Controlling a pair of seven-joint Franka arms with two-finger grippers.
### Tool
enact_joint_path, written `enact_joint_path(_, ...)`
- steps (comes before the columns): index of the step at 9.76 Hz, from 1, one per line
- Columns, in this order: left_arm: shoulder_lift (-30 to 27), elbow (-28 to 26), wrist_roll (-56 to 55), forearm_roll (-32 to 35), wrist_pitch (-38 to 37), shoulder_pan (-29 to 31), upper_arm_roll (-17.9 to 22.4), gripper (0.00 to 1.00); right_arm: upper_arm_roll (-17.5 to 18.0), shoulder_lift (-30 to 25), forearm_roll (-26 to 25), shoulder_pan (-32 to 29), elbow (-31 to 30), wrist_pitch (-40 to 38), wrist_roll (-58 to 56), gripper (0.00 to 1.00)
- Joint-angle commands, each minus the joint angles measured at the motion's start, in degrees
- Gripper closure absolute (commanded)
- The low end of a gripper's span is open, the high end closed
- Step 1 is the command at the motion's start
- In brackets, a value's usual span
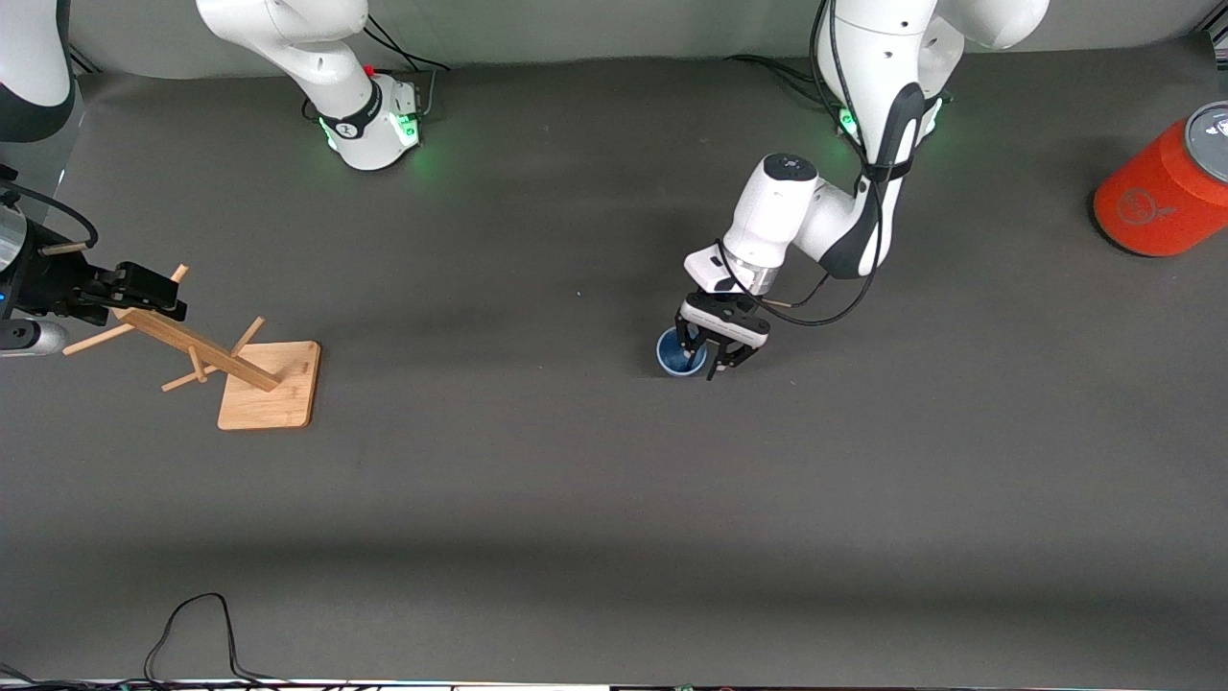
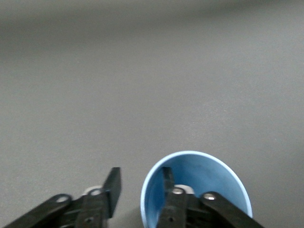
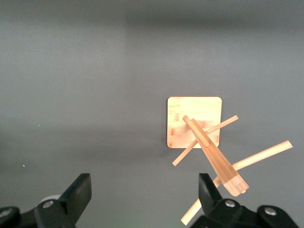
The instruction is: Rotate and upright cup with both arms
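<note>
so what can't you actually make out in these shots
- Cup, front view: the left gripper covers part of its rim; whether a finger touches the wall is unclear.
- Cup, left wrist view: its lower part is cut off by the picture's edge, one finger inside it.
- Orange can, front view: cut off by the picture's edge.
- Right gripper, front view: over the wooden rack; its arm is cut off by the edge.

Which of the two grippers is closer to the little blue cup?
The left gripper: it is right at the cup, one finger inside the rim and one outside. The right gripper waits, open, over the wooden rack at the right arm's end of the table.
</note>
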Motion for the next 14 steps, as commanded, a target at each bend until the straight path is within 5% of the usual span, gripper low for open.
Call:
enact_joint_path(1,-3.2,1.6,-0.7,-0.7,-8.5,-1.0,0.9,0.00,-0.3,0.0,-0.3,0.2,-0.1,0.2,-0.8,0.00)
enact_joint_path(5,-5.4,14.8,0.8,-0.8,-33.6,-0.5,0.6,0.00,-0.3,0.0,-0.3,0.1,-0.2,0.2,-0.8,0.00)
enact_joint_path(10,4.1,52.1,24.1,-20.5,-74.5,10.3,0.2,0.00,-0.3,0.0,-0.3,0.2,-0.1,0.2,-0.8,0.00)
enact_joint_path(14,-1.8,55.9,28.0,-19.6,-89.4,16.3,0.6,0.00,-0.3,0.0,-0.2,0.2,-0.1,0.2,-0.8,0.00)
